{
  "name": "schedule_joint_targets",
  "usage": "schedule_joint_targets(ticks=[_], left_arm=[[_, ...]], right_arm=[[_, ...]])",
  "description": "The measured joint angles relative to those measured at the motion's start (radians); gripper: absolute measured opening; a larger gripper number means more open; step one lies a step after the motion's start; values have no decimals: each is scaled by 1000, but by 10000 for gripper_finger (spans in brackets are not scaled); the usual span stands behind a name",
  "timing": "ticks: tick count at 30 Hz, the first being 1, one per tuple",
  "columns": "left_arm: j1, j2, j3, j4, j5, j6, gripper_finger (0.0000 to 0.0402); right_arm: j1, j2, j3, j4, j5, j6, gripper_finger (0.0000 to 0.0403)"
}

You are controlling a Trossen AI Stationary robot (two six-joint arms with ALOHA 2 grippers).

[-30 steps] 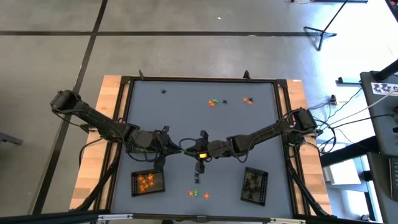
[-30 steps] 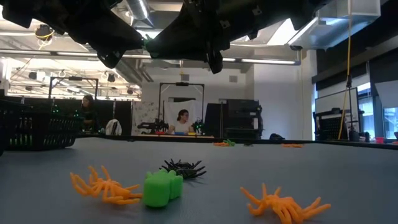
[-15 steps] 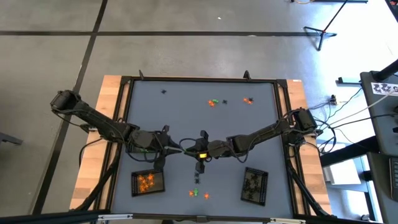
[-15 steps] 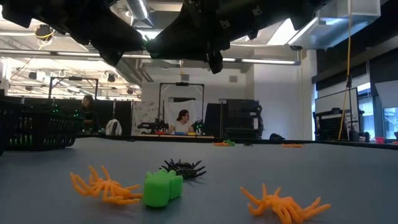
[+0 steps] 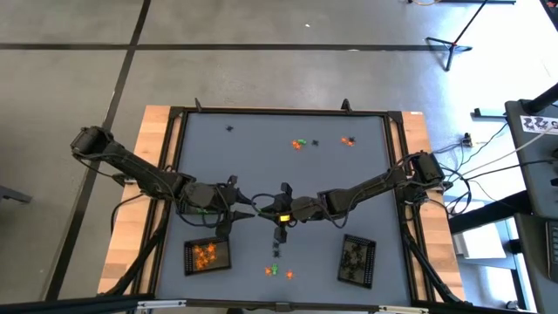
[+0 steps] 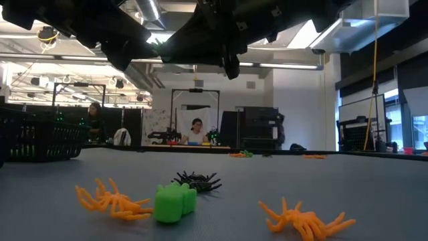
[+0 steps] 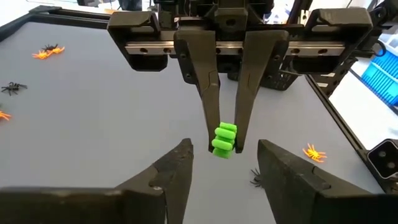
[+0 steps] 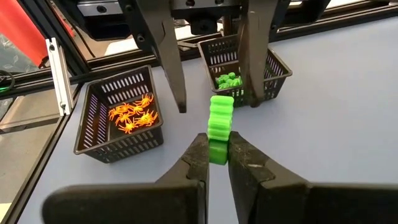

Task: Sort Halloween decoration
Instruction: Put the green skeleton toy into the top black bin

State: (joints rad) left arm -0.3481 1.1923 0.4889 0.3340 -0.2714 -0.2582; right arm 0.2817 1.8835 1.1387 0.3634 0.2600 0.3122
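A small bright green trinket (image 8: 220,118) hangs in the air over the middle of the table, and my right gripper (image 8: 217,149) is shut on it. My left gripper (image 7: 225,149) faces it from the table's left side and is open. Its fingers (image 8: 171,62) stand on either side of the trinket's free end without touching it. In the high view the two grippers meet nose to nose, left (image 5: 251,209) and right (image 5: 277,212). More Halloween decoration lies loose near the front edge: orange spiders (image 6: 110,199), a green piece (image 6: 174,202) and a black spider (image 6: 197,181). My right gripper pinches the end of the green trinket (image 8: 217,148) nearest to it between its two fingertips. The fingers come nearly level, slanting a little down, from the table's right side. The trinket sticks out past the fingertips (image 7: 211,134) toward my left gripper, lifted clear of the table.
A black mesh basket with orange spiders (image 8: 121,115) and one with green pieces (image 8: 239,71) stand by the left arm. A basket with black pieces (image 5: 356,259) stands at the front right. More trinkets lie at the far side (image 5: 301,142), (image 5: 349,139).
My left gripper has opened and let go of the green trinket, which stays in my right gripper. Neither arm has shifted, and the trinket hangs where it was.
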Motion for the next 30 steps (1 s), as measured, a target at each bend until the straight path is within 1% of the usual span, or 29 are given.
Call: schedule_joint_targets(ticks=[12,15,20,30], left_arm=[[0,0,0,32,0,-2,172],[0,0,0,43,0,-1,165],[-1,0,0,42,0,-2,136],[-22,0,0,42,-6,-1,52]], right_arm=[[0,0,0,38,0,-3,33],[0,0,0,38,0,-3,33],[0,0,0,38,0,-3,33],[0,0,0,38,-2,-3,33]])
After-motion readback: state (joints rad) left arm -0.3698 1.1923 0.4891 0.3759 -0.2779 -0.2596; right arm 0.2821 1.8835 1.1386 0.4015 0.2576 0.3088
